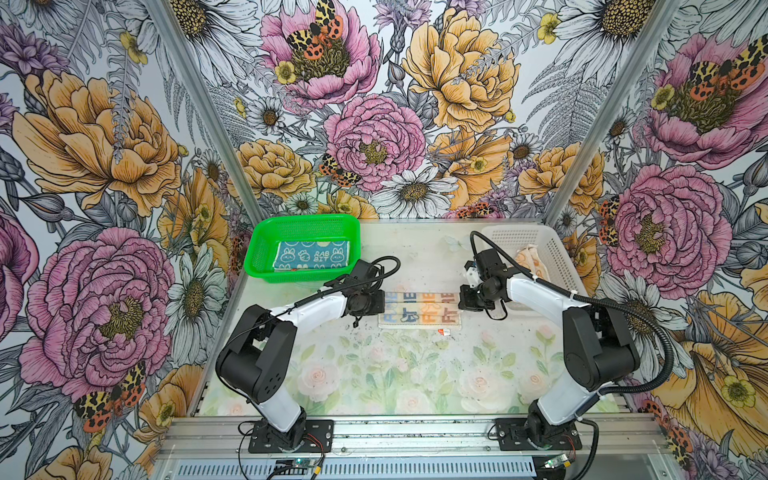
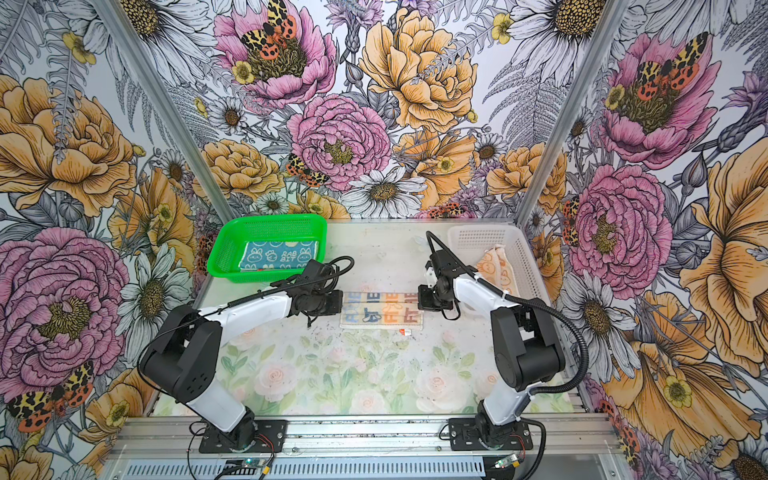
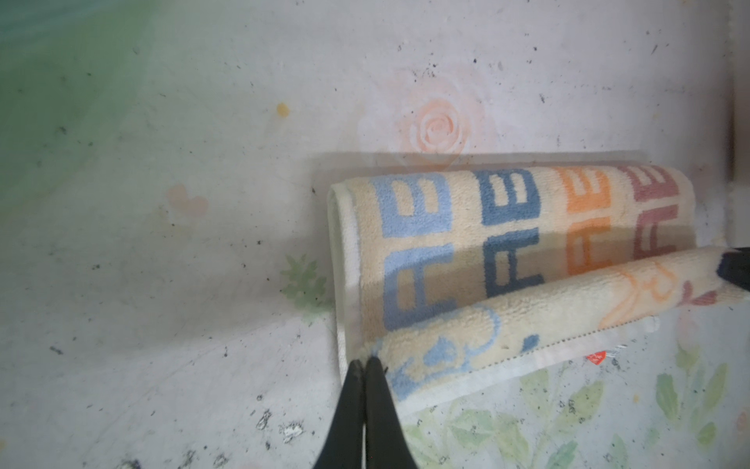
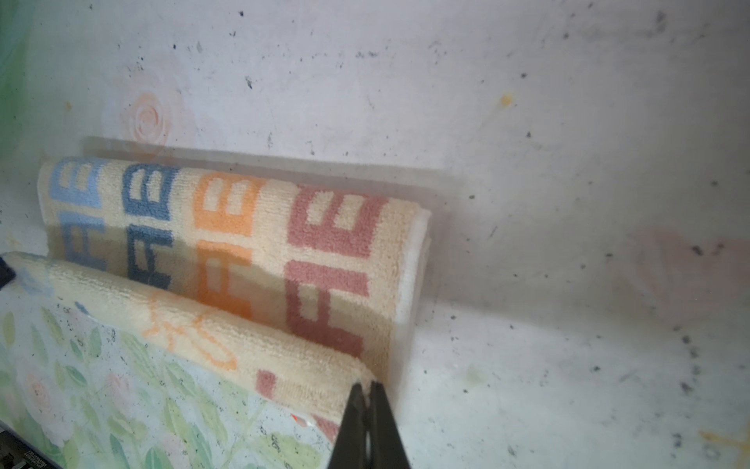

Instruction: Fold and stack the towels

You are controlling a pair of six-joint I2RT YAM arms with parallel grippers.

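One flower-printed table (image 1: pixel 415 374) carries everything. Two arms reach in from its near edge, the left arm (image 1: pixel 257 365) and the right arm (image 1: pixel 598 349). Two mesh baskets stand at the far side, well apart: a green basket (image 1: pixel 266 245) on the left and a white basket (image 1: pixel 552 249) on the right. There are three towels. The blue towel (image 1: pixel 311 255) lies folded flat in the green basket, the orange towel (image 1: pixel 528 255) sits crumpled in the white one, and the cream towel (image 1: pixel 419 311) lies between the arms on the table with its near edge lifted and turned back over itself. Of the two grippers, the left gripper (image 3: pixel 365 361) is clenched on that edge's left corner and the right gripper (image 4: pixel 367 385) on its right corner. One small red tag (image 1: pixel 444 331) shows at the cream towel's near right corner.
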